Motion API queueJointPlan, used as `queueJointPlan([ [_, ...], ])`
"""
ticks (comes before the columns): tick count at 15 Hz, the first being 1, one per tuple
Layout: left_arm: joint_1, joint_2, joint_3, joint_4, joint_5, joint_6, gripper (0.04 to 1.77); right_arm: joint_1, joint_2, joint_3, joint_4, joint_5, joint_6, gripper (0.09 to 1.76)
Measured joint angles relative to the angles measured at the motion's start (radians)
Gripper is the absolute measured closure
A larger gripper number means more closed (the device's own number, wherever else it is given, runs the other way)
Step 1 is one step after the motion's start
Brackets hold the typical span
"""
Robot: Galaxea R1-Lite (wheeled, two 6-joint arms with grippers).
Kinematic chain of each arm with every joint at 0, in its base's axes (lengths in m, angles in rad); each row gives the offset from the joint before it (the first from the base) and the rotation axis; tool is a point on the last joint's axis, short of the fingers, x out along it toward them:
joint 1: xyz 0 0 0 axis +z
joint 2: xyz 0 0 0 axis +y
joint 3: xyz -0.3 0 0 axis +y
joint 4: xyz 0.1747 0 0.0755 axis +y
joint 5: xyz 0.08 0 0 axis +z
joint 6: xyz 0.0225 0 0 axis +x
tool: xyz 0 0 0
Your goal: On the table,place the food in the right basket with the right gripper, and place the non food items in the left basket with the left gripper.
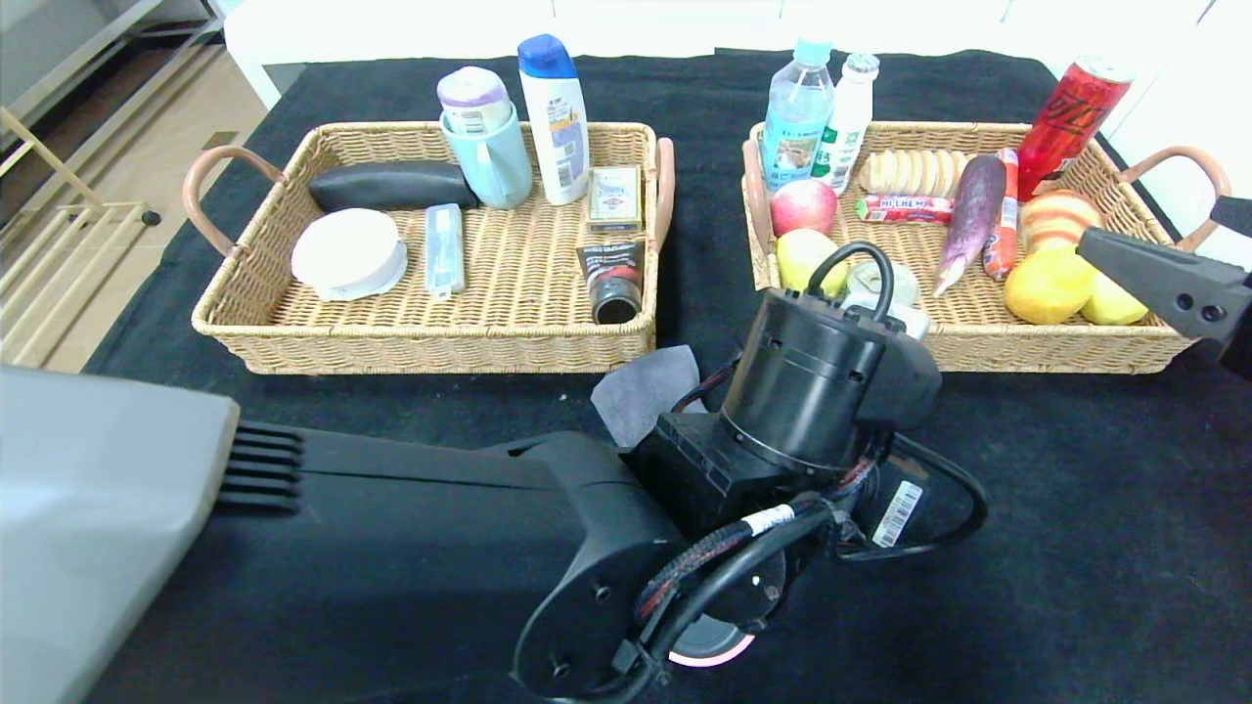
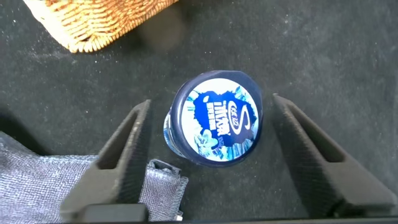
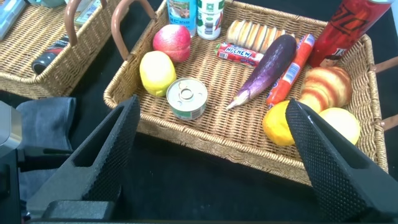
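Note:
My left gripper [image 2: 210, 102] is open low over the table [image 2: 323, 50], one jaw on each side of the small dark blue jar [image 2: 214, 118], which lies on the black cloth touching neither. The folded grey cloth [image 2: 74, 180] lies beside one jaw. In the head view the left arm's wrist [image 1: 812, 381] hides the jar and the jaws. A pink saucepan rim [image 1: 714, 653] peeks out under that arm. My right gripper [image 3: 212, 106] hangs open and empty by the right end of the right basket [image 3: 249, 140], which also holds the tin [image 3: 188, 96], further left. The slim grey case [image 1: 444, 249] lies in the left basket [image 1: 421, 332].
The left basket also holds a shampoo bottle [image 1: 554, 117], a blue mug [image 1: 489, 152], a white round box [image 1: 349, 254] and a dark tube [image 1: 613, 284]. Fruit, a sausage, an aubergine [image 1: 971, 220], bottles and a red can [image 1: 1071, 112] fill the right basket.

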Motion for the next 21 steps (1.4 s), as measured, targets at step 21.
queueJointPlan([
  [21,0.128,-0.220,0.014,0.285,0.221,-0.114,0.12,0.040,0.014,0.020,-0.004,0.003,0.000,0.14],
])
